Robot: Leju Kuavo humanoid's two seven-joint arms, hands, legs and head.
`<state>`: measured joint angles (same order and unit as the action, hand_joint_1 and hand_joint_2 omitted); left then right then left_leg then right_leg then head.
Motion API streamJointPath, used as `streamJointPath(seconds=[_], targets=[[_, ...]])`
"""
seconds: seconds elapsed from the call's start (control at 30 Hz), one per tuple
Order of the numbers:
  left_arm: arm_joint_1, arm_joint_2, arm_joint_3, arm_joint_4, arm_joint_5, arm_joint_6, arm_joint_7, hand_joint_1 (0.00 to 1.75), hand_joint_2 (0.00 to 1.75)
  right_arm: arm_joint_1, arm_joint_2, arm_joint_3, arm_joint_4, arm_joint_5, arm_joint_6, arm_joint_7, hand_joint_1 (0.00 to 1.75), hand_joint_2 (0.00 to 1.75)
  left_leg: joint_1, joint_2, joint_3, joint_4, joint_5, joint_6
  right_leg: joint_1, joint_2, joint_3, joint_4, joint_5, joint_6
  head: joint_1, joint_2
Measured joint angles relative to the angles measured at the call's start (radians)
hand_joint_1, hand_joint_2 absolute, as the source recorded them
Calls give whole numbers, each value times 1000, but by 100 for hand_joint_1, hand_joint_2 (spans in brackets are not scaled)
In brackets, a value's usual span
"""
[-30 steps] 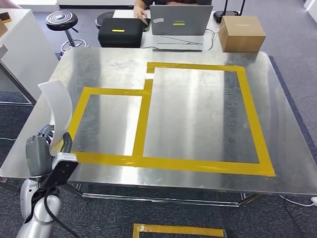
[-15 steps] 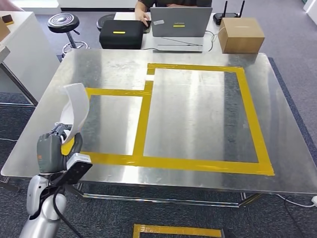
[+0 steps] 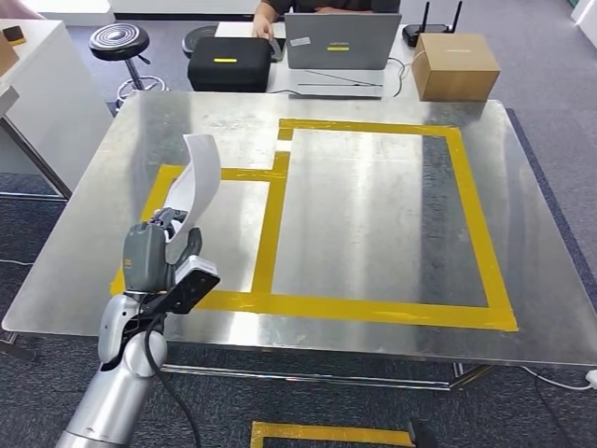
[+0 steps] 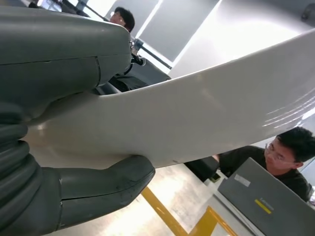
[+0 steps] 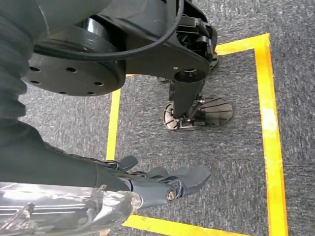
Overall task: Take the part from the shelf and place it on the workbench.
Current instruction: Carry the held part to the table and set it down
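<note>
Silver left arm is coming in from the near-left corner in the head view, its grey left hand (image 3: 151,257) sitting over the near-left part of the polished steel workbench (image 3: 366,215). That hand is gripping the white curved plastic part (image 3: 197,177): in the left wrist view the thick grey thumb (image 4: 108,184) is pressing one face of the part (image 4: 193,113) and the grey body of the hand (image 4: 55,88) is backing the other. The part is standing up out of the hand, curling over at its free end, above the smaller left rectangle of the yellow tape outline (image 3: 270,229) on the bench top. Cannot tell whether its lower end is touching the metal.

Right hand (image 5: 159,182) is hanging low over the grey carpet (image 5: 237,162), dark fingers (image 5: 185,179) stretched out and spread a little, holding nothing. A yellow tape square (image 5: 269,123) is marking the floor there.

Past the held part, the larger right rectangle of tape is lying on bare steel. Beyond the far edge of the bench, a black zip case (image 3: 229,63), a grey laptop (image 3: 341,42) and a brown cardboard box (image 3: 454,63) are sitting on another table, with a person (image 3: 266,17) seated behind the laptop. A black round stool (image 3: 116,42) is standing far left.
</note>
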<state>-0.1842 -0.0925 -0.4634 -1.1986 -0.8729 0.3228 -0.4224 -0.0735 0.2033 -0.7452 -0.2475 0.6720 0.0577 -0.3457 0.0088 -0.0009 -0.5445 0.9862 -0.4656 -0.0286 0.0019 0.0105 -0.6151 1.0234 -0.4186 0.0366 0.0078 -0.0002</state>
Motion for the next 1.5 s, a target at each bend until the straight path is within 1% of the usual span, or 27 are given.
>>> streamJointPath(seconds=[0.13,0.2,0.5,0.6,0.73,0.87,0.9,0.93,0.97,1.07,1.1,1.13,1.33,1.4,1.5], targets=[[-81,-16,1,94,-24,22,30,175,175,-10,1,20,0,7,-1,13,0,175,0,0,0,0,0,0,0,0,0,0,0,0,0,0],[-108,-21,1,127,-29,26,35,175,175,-14,1,27,0,7,-1,16,0,175,0,0,0,0,0,0,0,0,0,0,0,0,0,0],[-140,-33,1,192,-46,37,52,175,175,-14,1,38,0,7,-1,18,0,175,0,0,0,0,0,0,0,0,0,0,0,0,0,0],[-169,-37,2,235,-94,60,95,175,175,-17,1,48,0,7,-1,24,0,175,0,0,-1,0,0,0,0,0,0,0,0,0,0,0],[-232,-44,7,328,-171,91,162,175,175,-24,1,63,0,4,-1,38,0,175,0,0,-1,0,1,0,0,0,0,0,1,0,0,0],[-278,-48,15,418,-232,105,211,175,175,-30,1,78,0,-2,-5,47,0,0,0,0,0,0,2,0,0,0,0,0,2,-1,0,0],[-285,-48,16,436,-241,106,217,175,175,-30,1,80,0,-4,-6,49,0,0,0,0,0,0,2,0,0,0,0,0,2,-1,0,0],[-289,-49,17,452,-249,106,221,170,175,-30,1,82,0,-6,-7,51,0,0,0,0,0,0,2,0,0,0,0,0,2,-1,0,0],[-293,-49,18,465,-253,107,223,159,175,-30,1,84,0,-8,-7,52,0,0,0,0,-1,0,2,0,0,0,0,0,2,-1,0,0],[-299,-50,19,497,-259,110,226,67,175,-31,1,92,0,-10,-10,54,0,0,0,0,-1,0,2,0,0,0,-1,0,1,-1,0,0],[-300,-51,20,506,-262,111,228,45,175,-31,1,95,0,-11,-10,54,0,0,0,0,-1,0,2,0,0,0,-1,0,1,0,0,0],[-302,-52,20,514,-267,112,232,39,175,-31,1,97,0,-11,-11,55,0,0,0,0,-1,0,1,0,0,0,-1,0,1,0,0,0],[-311,-61,21,549,-333,109,282,32,175,-31,1,105,0,-16,-15,59,0,0,0,0,-1,0,1,0,0,0,-1,0,1,0,0,0],[-313,-63,21,557,-351,108,295,27,175,-31,1,108,0,-18,-16,59,0,0,0,0,-1,0,1,0,0,0,-1,0,1,0,0,0],[-320,-66,21,571,-390,91,326,15,175,-31,1,110,0,-22,-17,60,0,0,0,0,-1,0,1,0,0,0,-1,0,1,0,0,0]])
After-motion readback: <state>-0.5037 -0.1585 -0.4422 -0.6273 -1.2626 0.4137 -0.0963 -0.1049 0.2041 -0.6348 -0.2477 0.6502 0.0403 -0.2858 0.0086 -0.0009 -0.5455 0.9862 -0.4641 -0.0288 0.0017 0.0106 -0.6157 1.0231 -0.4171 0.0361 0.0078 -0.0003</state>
